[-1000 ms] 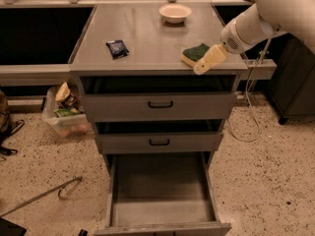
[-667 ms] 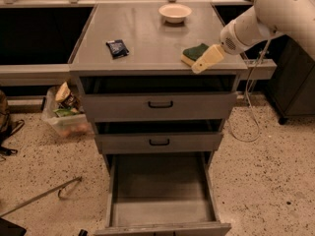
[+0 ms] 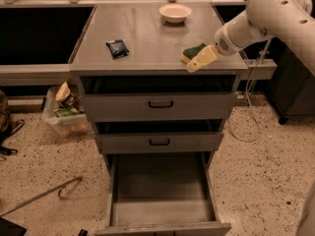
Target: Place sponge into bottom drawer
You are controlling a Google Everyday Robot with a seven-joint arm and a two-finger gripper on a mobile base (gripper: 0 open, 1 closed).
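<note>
The sponge (image 3: 193, 51), pale yellow with a dark green top, lies on the grey cabinet top near its front right corner. My gripper (image 3: 201, 59) comes in from the right on the white arm and sits right at the sponge, its cream tip covering the sponge's front right side. The bottom drawer (image 3: 162, 188) is pulled out wide open below, with a bare flat grey floor. The two shallower drawers above it, each with a black handle, are slightly ajar.
A white bowl (image 3: 175, 12) stands at the back of the cabinet top. A small dark blue packet (image 3: 117, 48) lies on its left. A plastic bin (image 3: 64, 113) sits on the floor to the left, with a metal rod (image 3: 44, 193) nearby. A cable (image 3: 250, 107) hangs at the right.
</note>
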